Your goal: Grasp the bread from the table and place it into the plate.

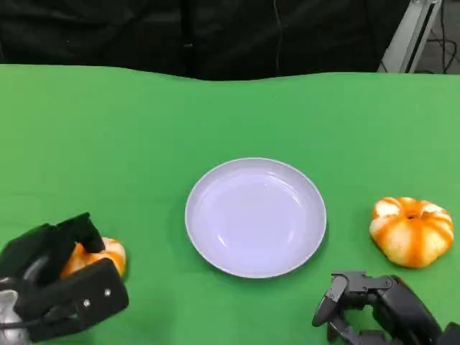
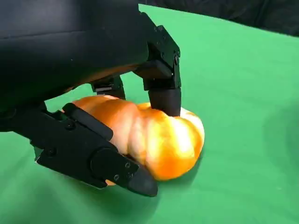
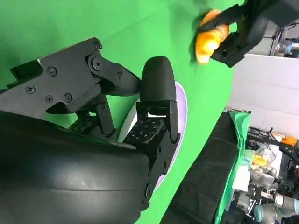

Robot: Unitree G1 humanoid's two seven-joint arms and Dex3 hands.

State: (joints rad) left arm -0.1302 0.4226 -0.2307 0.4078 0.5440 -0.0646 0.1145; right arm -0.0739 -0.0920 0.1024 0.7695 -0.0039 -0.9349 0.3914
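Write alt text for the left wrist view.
The left hand grips an orange-and-white bread on the green table, black fingers pressing on its top and side.

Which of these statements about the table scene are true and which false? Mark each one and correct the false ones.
1. The plate is empty. True.
2. The left hand grips a bread. True.
3. The right hand holds the other bread. False: it holds nothing, and that bread lies on the cloth apart from it.
4. Both breads lie on the same side of the plate. False: one lies on each side.
5. The cloth is green. True.
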